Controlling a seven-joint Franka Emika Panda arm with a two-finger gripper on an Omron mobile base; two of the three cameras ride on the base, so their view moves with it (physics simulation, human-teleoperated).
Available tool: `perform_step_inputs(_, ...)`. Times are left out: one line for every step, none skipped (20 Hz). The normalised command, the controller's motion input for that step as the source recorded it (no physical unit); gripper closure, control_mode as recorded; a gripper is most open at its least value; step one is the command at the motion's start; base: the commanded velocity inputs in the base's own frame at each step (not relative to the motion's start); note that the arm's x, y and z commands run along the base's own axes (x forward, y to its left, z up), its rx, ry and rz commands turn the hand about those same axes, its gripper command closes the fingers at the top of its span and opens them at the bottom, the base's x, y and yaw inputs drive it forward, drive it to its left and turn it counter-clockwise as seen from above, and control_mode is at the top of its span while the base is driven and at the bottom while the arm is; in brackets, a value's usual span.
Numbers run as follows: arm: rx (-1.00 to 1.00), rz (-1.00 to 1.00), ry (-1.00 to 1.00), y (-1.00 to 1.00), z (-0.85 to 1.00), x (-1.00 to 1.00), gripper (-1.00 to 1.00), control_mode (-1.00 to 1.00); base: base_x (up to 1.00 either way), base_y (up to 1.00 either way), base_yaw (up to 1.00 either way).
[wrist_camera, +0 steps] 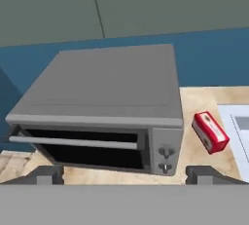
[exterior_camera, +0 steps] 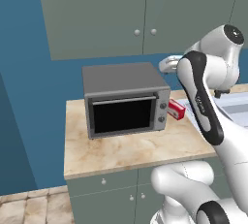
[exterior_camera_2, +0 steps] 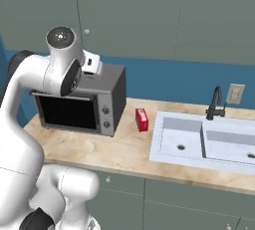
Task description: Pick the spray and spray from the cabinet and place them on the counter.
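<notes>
Two cabinet (exterior_camera: 145, 14) doors staying shut above, hiding any sprays presumably inside. Spanning below, counter (exterior_camera: 126, 150) bearing toaster oven (exterior_camera: 125, 99), sink (exterior_camera_2: 199, 144) and red box (exterior_camera_2: 142, 119) just beside the oven. Hovering above the oven, gripper (wrist_camera: 124, 176) spreading wide, holding nothing. Risking, in judgement, a knock against the oven top or a slip off a small round knob (exterior_camera: 137, 32) when reaching up to open a door.
</notes>
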Motion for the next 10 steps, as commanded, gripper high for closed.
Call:
perform_step_inputs(0.00, 0.02, -0.18, 0.04, 0.15, 0.00, -1.00, -1.00, 0.00, 0.00, 0.00)
perform_step_inputs(0.00, 0.02, -0.21, 0.06, 0.08, 0.00, -1.00, -1.00, 0.00, 0.00, 0.00)
perform_step_inputs(0.00, 0.03, -0.23, 0.08, 0.01, 0.00, -1.00, -1.00, 0.00, 0.00, 0.00)
perform_step_inputs(0.00, 0.03, -0.26, 0.09, 0.00, 0.00, -1.00, -1.00, 0.00, 0.00, 0.00)
perform_step_inputs(0.00, 0.03, -0.26, 0.10, 0.00, 0.00, -1.00, -1.00, 0.00, 0.00, 0.00)
perform_step_inputs(0.00, 0.03, -0.27, 0.11, 0.00, 0.00, -1.00, -1.00, 0.00, 0.00, 0.00)
perform_step_inputs(0.00, 0.03, -0.26, 0.15, 0.00, 0.00, -1.00, -1.00, 0.00, 0.00, 0.00)
perform_step_inputs(0.00, 0.03, -0.27, 0.16, 0.00, 0.00, -1.00, -1.00, 0.00, 0.00, 0.00)
perform_step_inputs(0.00, 0.03, -0.27, 0.15, 0.00, 0.00, -1.00, -1.00, 0.00, 0.00, 0.00)
perform_step_inputs(0.00, 0.03, -0.27, 0.13, 0.00, 0.01, -1.00, -1.00, 0.00, 0.00, 0.00)
